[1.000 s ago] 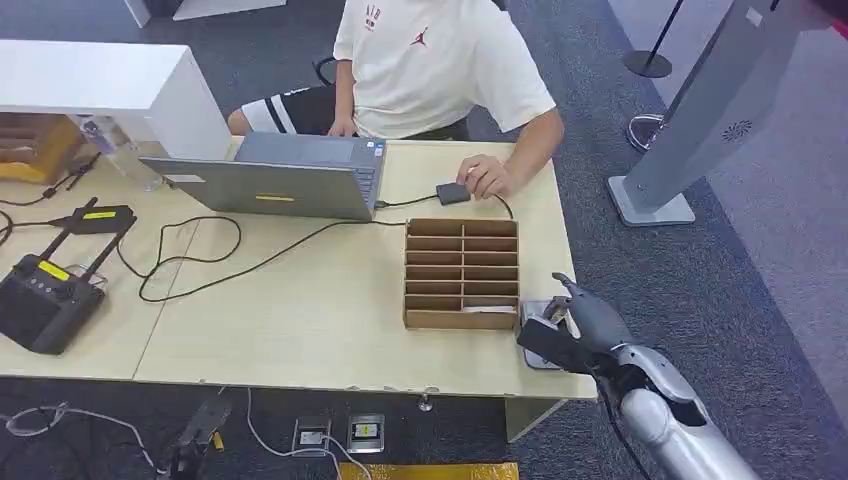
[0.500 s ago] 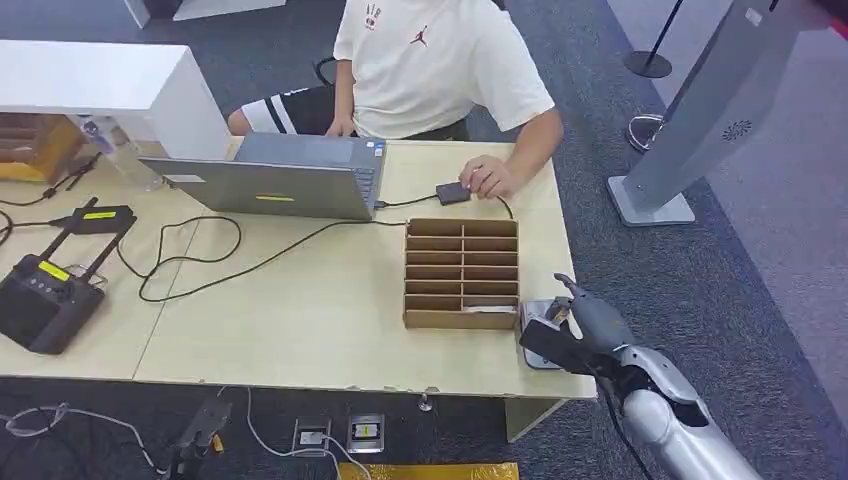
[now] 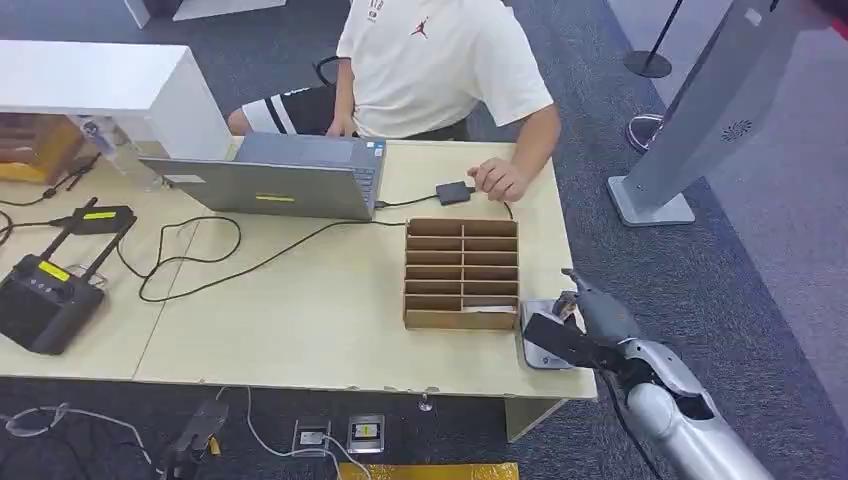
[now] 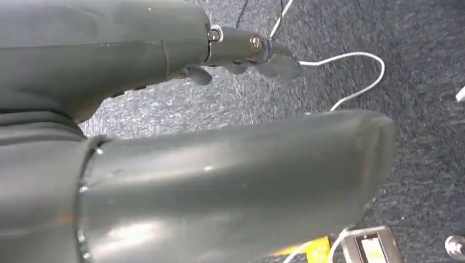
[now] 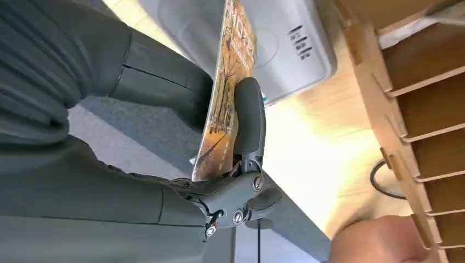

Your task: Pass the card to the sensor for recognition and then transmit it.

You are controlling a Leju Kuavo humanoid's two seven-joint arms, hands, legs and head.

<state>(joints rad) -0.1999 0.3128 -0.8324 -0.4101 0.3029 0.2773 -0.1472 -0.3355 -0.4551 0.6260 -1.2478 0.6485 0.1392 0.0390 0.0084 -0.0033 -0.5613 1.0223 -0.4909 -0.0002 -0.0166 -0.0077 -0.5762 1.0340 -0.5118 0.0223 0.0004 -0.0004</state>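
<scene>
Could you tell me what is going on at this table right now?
The robot's right hand grips a printed card and holds it over the grey sensor at the table's edge, beside the wooden organizer. A person sits opposite at a laptop. The left hand holds nothing.

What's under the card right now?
The grey sensor pad lies beneath the card, which the right hand holds on edge. The card and hand cover part of the pad's face.
</scene>
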